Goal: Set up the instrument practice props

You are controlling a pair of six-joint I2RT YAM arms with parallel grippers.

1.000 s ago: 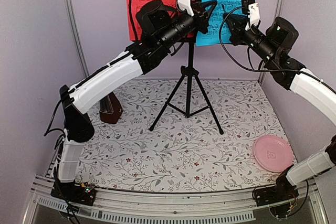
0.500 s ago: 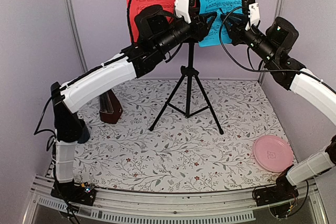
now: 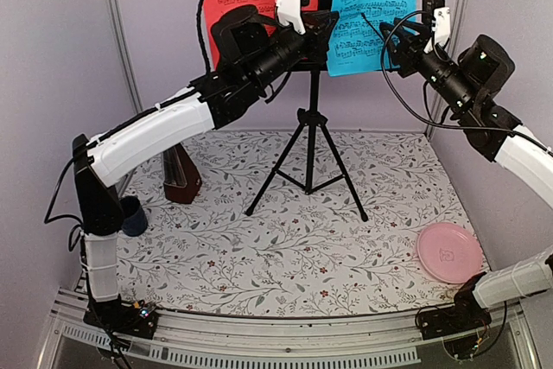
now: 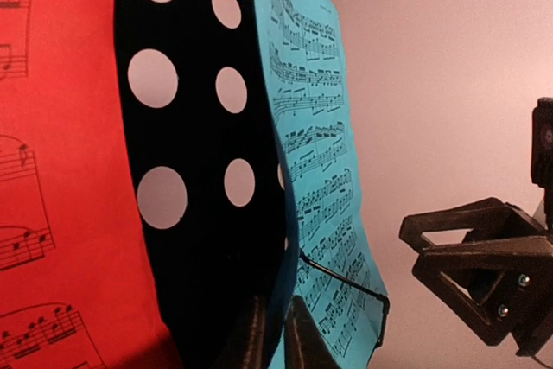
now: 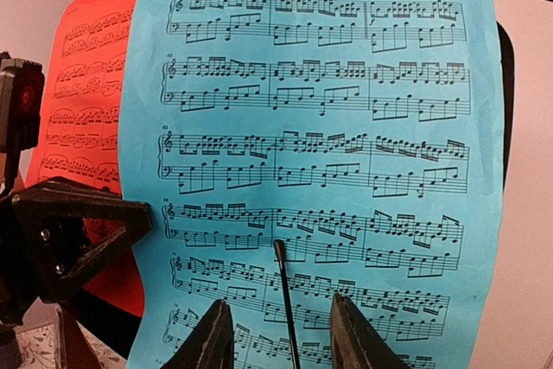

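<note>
the cyan sheet (image 5: pixel 320 127) is seen just ahead of the right gripper (image 5: pixel 281 321), whose fingers are spread wide with nothing held. the left edge of this sheet is pinched by the almost closed left gripper (image 4: pixel 276 339). a pink plate (image 3: pixel 423 252) lies far below.

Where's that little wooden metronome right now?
In the top view, the metronome stands on the left of the table, left of the music stand legs, beyond the blue mug.

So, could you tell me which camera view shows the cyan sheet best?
Right wrist: the cyan sheet faces it, nearly whole. Left wrist sees it steeply slanted against the music stand; top external shows it small, its top cropped.
</note>
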